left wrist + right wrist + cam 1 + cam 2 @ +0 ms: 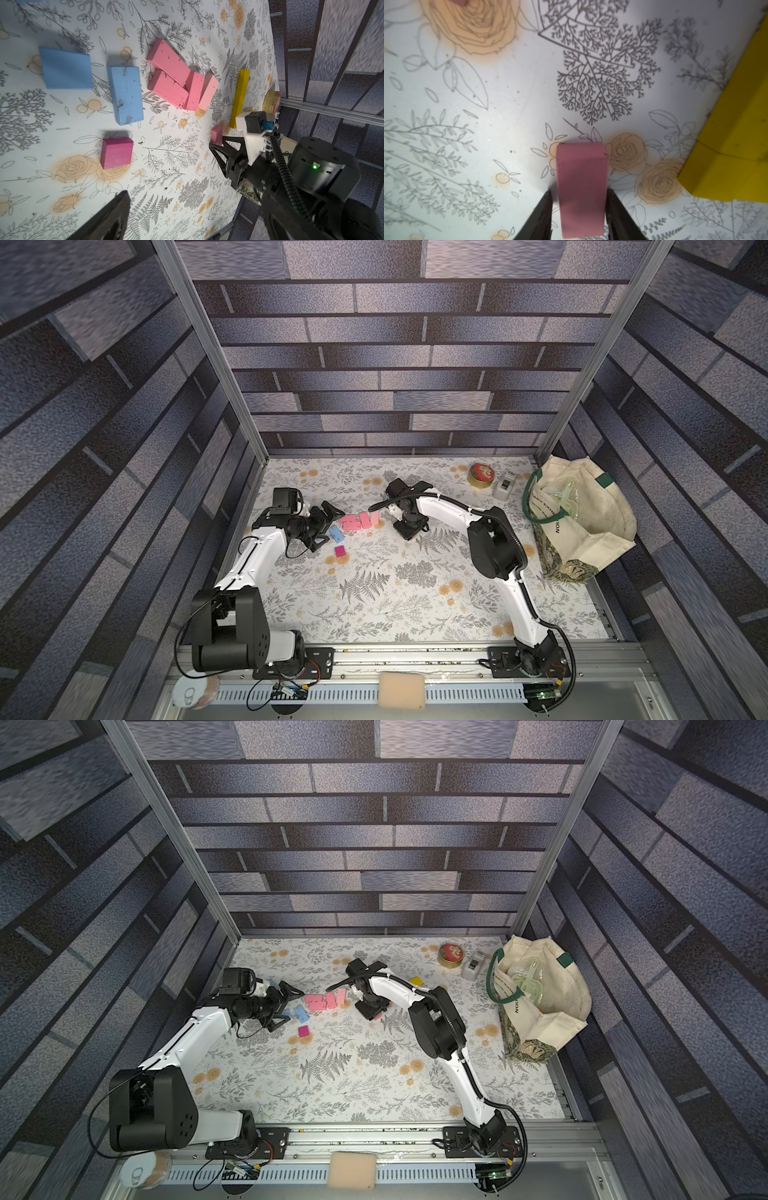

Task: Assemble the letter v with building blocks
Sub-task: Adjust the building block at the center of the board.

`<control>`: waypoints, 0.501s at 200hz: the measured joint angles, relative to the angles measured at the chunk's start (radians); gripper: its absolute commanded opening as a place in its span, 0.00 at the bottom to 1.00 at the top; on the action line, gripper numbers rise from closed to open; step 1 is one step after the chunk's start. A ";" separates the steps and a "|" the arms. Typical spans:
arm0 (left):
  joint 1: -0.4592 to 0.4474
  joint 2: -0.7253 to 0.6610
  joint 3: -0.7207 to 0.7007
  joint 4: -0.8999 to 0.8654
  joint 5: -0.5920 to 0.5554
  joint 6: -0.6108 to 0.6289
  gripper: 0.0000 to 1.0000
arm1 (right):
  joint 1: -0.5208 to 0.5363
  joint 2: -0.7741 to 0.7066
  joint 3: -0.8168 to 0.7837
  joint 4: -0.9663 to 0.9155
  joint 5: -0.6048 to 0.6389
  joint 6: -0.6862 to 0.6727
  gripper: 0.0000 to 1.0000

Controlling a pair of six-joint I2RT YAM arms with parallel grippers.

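Pink block (581, 166), between parted fingers (542, 216) of right hand (579, 190), slim gap one side

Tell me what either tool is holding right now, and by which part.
Left tool: open, nothing held. Right tool: a pink block sits between its jaws, flanked on its long sides near one end; whether they grip it cannot be told.

The left arm (257, 556) and right arm (446, 510) have white shells and black joints. A black ribbed conduit (278, 154) follows the right one.
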 measured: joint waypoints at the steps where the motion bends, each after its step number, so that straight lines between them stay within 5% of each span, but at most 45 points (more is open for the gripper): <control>1: 0.000 0.001 0.001 -0.001 0.000 0.000 1.00 | 0.000 0.000 0.000 0.000 -0.002 0.000 0.51; 100: 0.010 0.080 0.116 -0.068 -0.019 0.030 1.00 | -0.015 -0.003 -0.003 -0.011 -0.086 0.137 0.51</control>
